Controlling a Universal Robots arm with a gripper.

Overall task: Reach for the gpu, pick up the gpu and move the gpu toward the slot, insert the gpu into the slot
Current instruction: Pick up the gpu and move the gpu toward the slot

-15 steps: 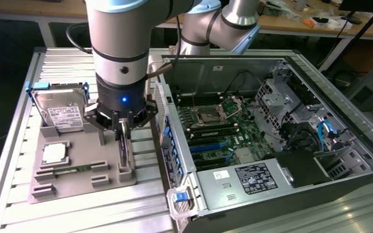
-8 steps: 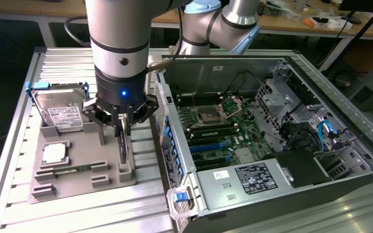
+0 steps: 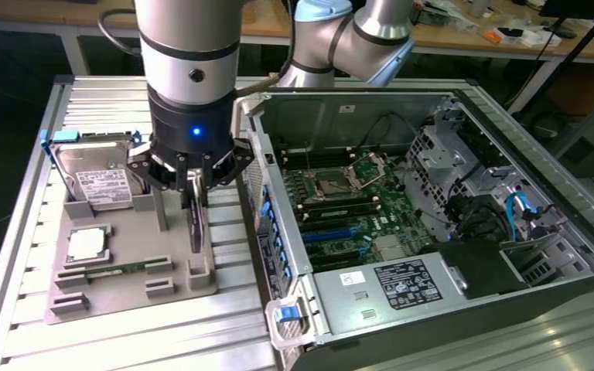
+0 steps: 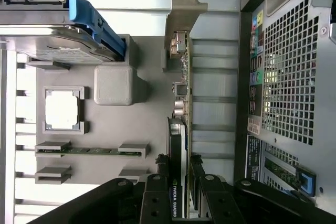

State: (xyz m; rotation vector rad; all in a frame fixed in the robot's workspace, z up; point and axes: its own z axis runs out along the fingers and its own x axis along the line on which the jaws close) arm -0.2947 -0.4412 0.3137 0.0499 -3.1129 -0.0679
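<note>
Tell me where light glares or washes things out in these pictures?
Exterior view: light glares off the table's metal slats, and a blue light glows on the arm. Wrist view: the square chip in the grey tray is washed out white.

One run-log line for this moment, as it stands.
phase: lift | gripper: shut on gpu | gpu: upright, raised out of gray holder | slot: empty
</note>
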